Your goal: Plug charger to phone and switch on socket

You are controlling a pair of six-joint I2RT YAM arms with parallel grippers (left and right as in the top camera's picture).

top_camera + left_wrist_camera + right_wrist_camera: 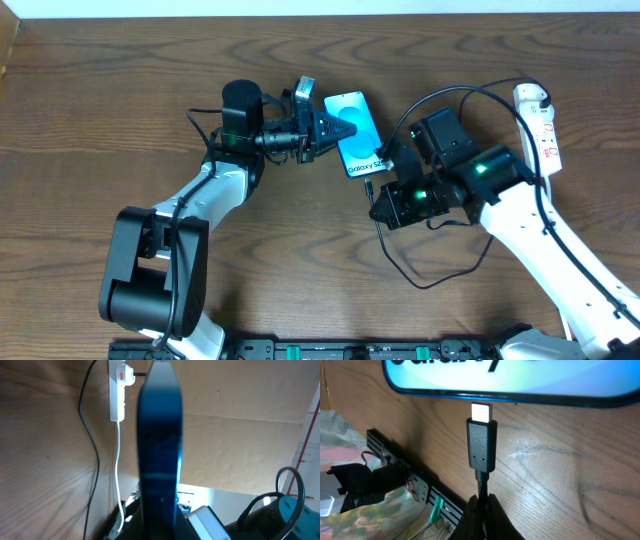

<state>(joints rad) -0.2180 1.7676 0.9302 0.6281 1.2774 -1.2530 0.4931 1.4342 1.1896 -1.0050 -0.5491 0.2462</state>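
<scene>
The phone point(352, 132) is held above the table with its cyan screen up. My left gripper point(335, 128) is shut on its left long edge. In the left wrist view the phone point(159, 450) stands edge-on between the jaws point(160, 522). My right gripper point(377, 188) is shut on the charger's black cable just behind the plug tip point(481, 440). The fingers point(482, 507) pinch the cable. The metal tip points at the phone's bottom edge point(530, 382) and is at or just short of it. The cable point(440, 280) loops back to the white adapter point(530, 97) in the socket point(548, 135).
The socket point(118, 395) with its red switch, the adapter point(128, 377), the black cable point(90, 435) and a white cord point(118, 460) show in the left wrist view. A black rail point(405, 467) runs along the table's front edge. The cable loop lies in front of the right arm.
</scene>
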